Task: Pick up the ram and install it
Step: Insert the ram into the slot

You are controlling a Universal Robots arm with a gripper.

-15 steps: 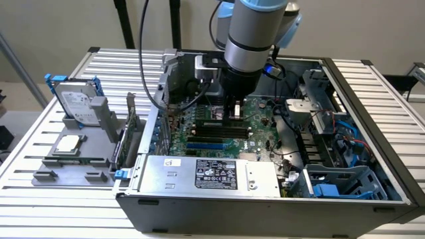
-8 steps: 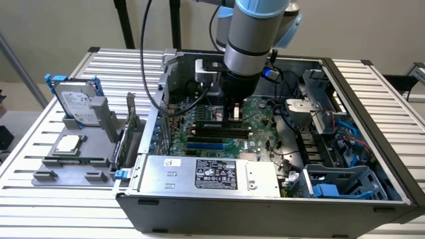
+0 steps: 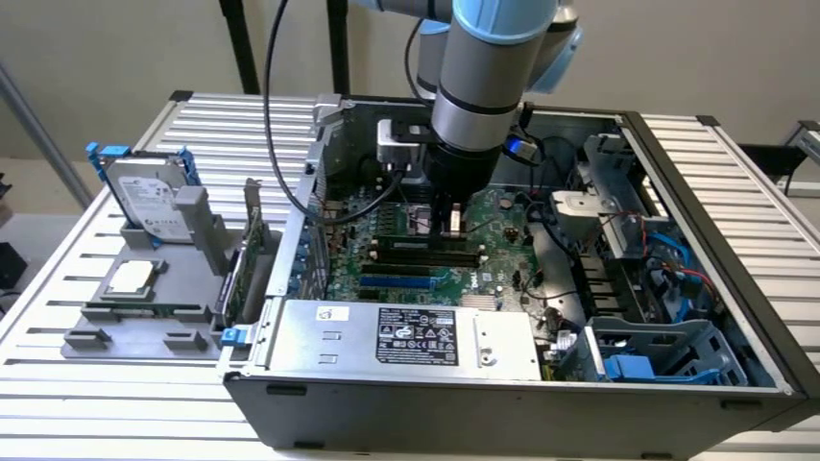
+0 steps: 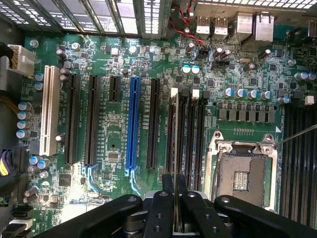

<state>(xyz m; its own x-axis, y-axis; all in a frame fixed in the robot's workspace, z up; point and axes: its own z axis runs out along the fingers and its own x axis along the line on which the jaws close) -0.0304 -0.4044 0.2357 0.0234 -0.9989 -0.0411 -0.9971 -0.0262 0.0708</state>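
Silver-and-blue arm, black gripper

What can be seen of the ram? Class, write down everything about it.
The ram shows edge-on as a long, thin strip, pale along its upper edge. It stands upright on its long edge, clamped between the black fingers of the gripper. It runs lengthwise along the black slots beside the processor socket on the green motherboard. Whether it is seated in a slot cannot be told.
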